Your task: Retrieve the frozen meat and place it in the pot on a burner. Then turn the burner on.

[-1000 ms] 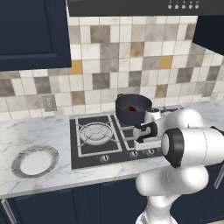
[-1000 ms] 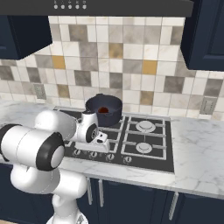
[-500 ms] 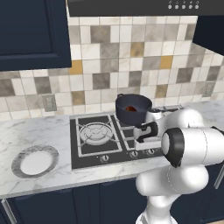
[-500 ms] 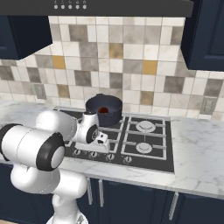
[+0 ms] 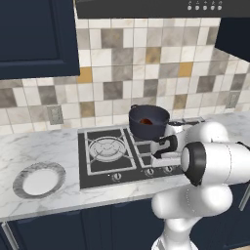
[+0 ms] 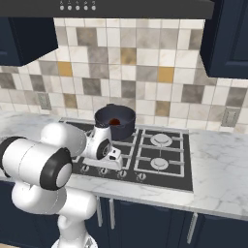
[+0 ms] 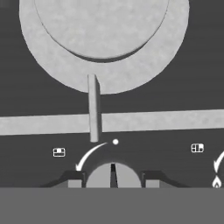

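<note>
With meat point(image 5: 145, 120) in pot point(image 5: 148, 122), I see gripper point(image 7: 113, 180) clamped on a stove knob point(image 7: 113, 174) at the hob's front edge.

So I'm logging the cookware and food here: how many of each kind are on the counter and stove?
Pot: 1
Frozen meat, inside the pot: 1
Plate: 1
Total: 3
</note>
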You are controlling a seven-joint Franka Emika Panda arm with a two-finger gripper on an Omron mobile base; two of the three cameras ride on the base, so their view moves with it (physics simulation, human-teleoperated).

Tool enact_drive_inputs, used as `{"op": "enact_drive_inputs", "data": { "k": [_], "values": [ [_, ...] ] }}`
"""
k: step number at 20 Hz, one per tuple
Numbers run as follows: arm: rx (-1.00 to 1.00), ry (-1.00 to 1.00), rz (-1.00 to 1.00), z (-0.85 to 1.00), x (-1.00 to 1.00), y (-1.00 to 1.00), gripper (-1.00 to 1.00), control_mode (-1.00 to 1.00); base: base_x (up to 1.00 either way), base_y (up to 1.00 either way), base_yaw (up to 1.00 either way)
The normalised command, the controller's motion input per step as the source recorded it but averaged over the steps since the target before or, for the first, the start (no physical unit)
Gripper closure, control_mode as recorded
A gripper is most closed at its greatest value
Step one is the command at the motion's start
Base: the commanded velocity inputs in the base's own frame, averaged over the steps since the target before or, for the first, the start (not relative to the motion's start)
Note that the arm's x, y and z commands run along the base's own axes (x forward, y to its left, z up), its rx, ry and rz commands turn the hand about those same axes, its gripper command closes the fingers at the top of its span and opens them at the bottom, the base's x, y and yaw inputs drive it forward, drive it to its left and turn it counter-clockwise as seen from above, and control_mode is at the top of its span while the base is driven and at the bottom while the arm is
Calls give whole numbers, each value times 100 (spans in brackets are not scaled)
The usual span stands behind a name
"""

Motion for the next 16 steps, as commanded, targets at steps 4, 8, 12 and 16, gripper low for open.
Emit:
{"op": "enact_drive_inputs", "data": {
  "k": [4, 8, 12, 16],
  "values": [
    [0, 3, 0, -19, -6, -5, 100, -100, 0, 0, 0],
    [0, 0, 24, -41, -11, -23, 100, -100, 0, 0, 0],
    [0, -6, 30, -44, -22, -10, 100, -100, 0, 0, 0],
    [0, -8, 31, -41, -17, -1, 100, -100, 0, 0, 0]
  ]
}}
